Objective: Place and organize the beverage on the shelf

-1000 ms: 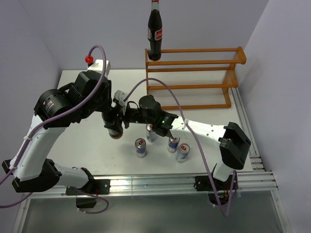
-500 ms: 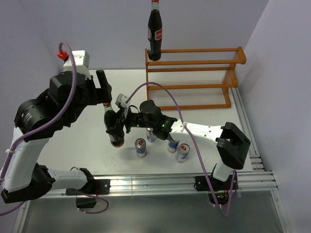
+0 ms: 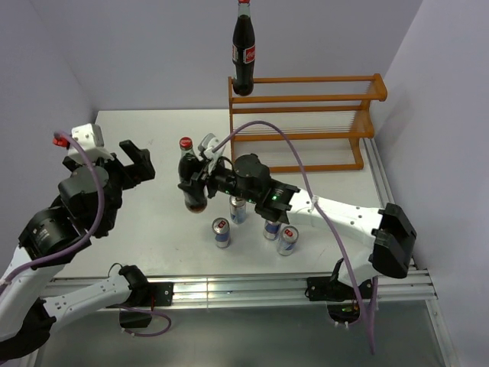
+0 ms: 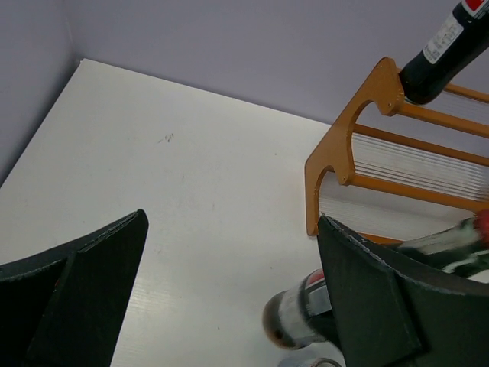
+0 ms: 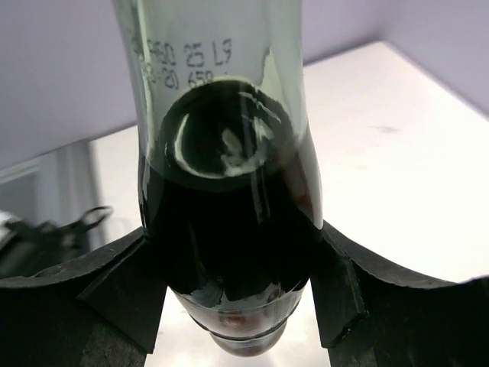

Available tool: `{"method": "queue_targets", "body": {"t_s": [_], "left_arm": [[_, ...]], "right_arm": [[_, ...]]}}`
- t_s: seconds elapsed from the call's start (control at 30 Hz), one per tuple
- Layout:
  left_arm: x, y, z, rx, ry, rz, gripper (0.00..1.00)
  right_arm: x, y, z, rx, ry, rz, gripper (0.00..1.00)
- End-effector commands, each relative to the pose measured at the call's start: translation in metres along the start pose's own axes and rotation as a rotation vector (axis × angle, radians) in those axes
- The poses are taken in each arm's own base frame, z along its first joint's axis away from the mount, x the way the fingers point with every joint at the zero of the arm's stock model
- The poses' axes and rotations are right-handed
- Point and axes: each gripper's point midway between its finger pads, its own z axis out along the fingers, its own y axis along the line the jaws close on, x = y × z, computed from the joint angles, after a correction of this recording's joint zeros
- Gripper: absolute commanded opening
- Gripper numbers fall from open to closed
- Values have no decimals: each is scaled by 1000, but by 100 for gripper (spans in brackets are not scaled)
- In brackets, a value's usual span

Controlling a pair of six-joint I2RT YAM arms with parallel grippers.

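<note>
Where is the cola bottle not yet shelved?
In the top view the cola bottle is left of centre, held by the right gripper, beside the four cans.

Plain lavender walls around a white tabletop, aluminium rails in front

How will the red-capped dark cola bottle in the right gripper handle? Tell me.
Probably heavy for its size: the dark red-capped cola bottle looks full. Its glossy glass may slip in the right gripper. Tall and narrow, it could tip when set down.
</note>
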Motion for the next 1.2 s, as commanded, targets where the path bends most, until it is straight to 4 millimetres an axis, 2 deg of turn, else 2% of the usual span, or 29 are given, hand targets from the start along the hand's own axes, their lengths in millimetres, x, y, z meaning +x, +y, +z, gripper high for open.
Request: {"method": "queue_targets", "body": {"t_s": [0.0, 0.03, 0.07, 0.1, 0.13, 0.2, 0.23, 0.3, 0.33, 0.4, 0.43, 0.53, 0.57, 0.63, 0.67, 0.77, 0.9, 0.97, 1.0, 1.07, 1.17], "left_arm": [[-2, -2, 8, -7, -78, -53, 100], [9, -3, 13, -10, -76, -43, 99], [12, 2, 12, -19, -86, -50, 100], [18, 4, 14, -28, -84, -46, 99], [34, 6, 19, -42, -70, -26, 99], [41, 7, 21, -41, -75, -35, 100], [49, 6, 24, -42, -65, -23, 100], [55, 3, 26, -25, -55, -15, 99], [58, 2, 27, -23, -49, -6, 99], [64, -1, 29, -14, -37, 10, 99], [72, 0, 31, -15, -26, 30, 99], [83, 0, 35, -16, -10, 74, 99], [86, 0, 36, -19, -4, 88, 99], [89, -1, 37, -15, 4, 103, 100], [90, -2, 38, -9, 9, 109, 99], [93, -6, 38, 20, 14, 114, 100], [92, -8, 35, 39, 13, 107, 99], [89, -8, 33, 52, 6, 97, 99], [89, -7, 32, 55, 6, 97, 100], [87, -8, 31, 70, -1, 96, 99], [86, -9, 29, 82, -6, 92, 99]], "right_arm": [[-183, -26, -64, 228, -466, -78, 0], [-189, -37, -71, 293, -471, -74, 0], [-192, -43, -76, 324, -464, -88, 0], [-187, -54, -79, 367, -428, -99, 0], [-198, -60, -88, 398, -439, -105, 0], [-199, -76, -98, 464, -409, -114, 0], [-211, -88, -110, 502, -423, -122, 0], [-222, -103, -128, 561, -425, -118, 0], [-227, -119, -139, 604, -431, -122, 0], [-237, -132, -155, 636, -450, -116, 0], [-241, -149, -168, 680, -461, -128, 0], [-252, -169, -189, 752, -480, -156, 0], [-256, -184, -201, 794, -491, -159, 0], [-266, -195, -212, 819, -501, -162, 0], [-271, -208, -224, 857, -505, -173, 0], [-286, -223, -239, 889, -513, -197, 0], [-315, -237, -249, 909, -537, -228, 0], [-323, -240, -248, 896, -538, -245, 0], [-330, -248, -247, 901, -540, -253, 0], [-335, -253, -237, 853, -537, -256, 0], [-343, -271, -225, 824, -543, -280, 0]]}}
